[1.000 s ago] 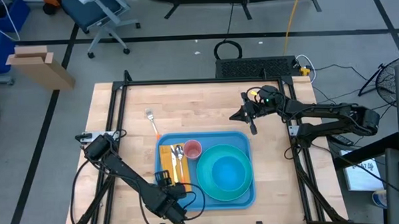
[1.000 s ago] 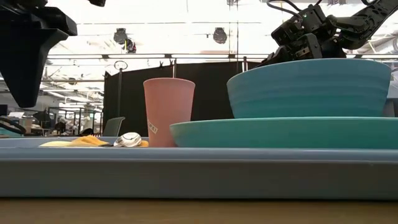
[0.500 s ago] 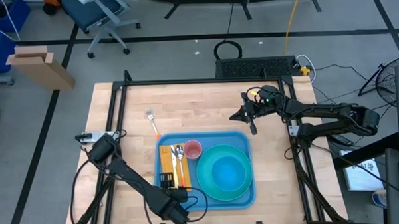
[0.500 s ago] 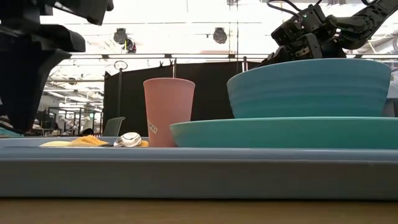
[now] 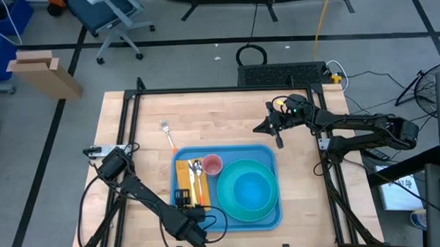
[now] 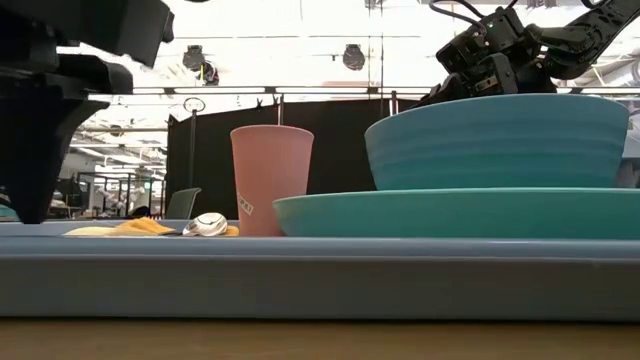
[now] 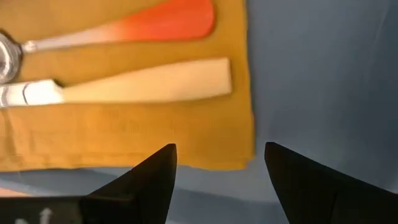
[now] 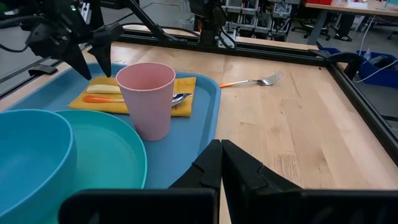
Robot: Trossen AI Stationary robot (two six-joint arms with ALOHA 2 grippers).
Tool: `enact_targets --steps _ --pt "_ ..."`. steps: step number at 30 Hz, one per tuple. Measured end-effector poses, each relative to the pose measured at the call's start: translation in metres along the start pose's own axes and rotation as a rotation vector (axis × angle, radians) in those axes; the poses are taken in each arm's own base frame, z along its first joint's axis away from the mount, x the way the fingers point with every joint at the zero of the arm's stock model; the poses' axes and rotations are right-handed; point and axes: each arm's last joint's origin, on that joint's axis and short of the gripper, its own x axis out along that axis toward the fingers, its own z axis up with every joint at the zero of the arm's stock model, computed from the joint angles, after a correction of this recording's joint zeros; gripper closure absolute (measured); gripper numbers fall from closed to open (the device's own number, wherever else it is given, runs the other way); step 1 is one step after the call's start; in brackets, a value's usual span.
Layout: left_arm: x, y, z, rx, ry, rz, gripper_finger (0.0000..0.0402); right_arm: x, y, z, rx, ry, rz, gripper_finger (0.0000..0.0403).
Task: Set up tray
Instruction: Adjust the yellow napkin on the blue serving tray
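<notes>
The blue tray lies at the near middle of the table, carrying a teal plate with a bowl on it, a pink cup, and a yellow napkin bearing a spoon and a second utensil whose working end is cut off in the left wrist view. The left gripper hovers over the napkin's near end with fingers spread and nothing between them, its body cropped at the low view's edge. The right gripper hangs above bare table just beyond the tray's far right corner, fingers pressed together, and a fork lies apart on the wood beyond the tray's far left corner.
</notes>
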Motion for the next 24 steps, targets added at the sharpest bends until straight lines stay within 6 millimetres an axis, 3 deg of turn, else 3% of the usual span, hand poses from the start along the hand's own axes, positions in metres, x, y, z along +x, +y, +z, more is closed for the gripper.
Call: enact_targets --steps 8,12,20,24 --pt "0.011 -0.002 -0.002 -0.006 -0.003 -0.036 0.0165 0.0 0.0 0.0 0.0 -0.001 0.0 0.0403" --pt "0.011 -0.002 -0.002 -0.006 -0.002 -0.041 0.0219 0.0 0.0 0.0 -0.001 -0.002 -0.001 0.0403" --pt "0.012 -0.001 -0.001 -0.011 -0.003 -0.029 0.0371 0.0 0.0 0.0 -0.002 -0.003 -0.001 0.0403" --pt "0.012 -0.002 -0.001 -0.025 -0.003 -0.029 0.0385 0.0 0.0 0.0 -0.003 -0.003 -0.001 0.0403"
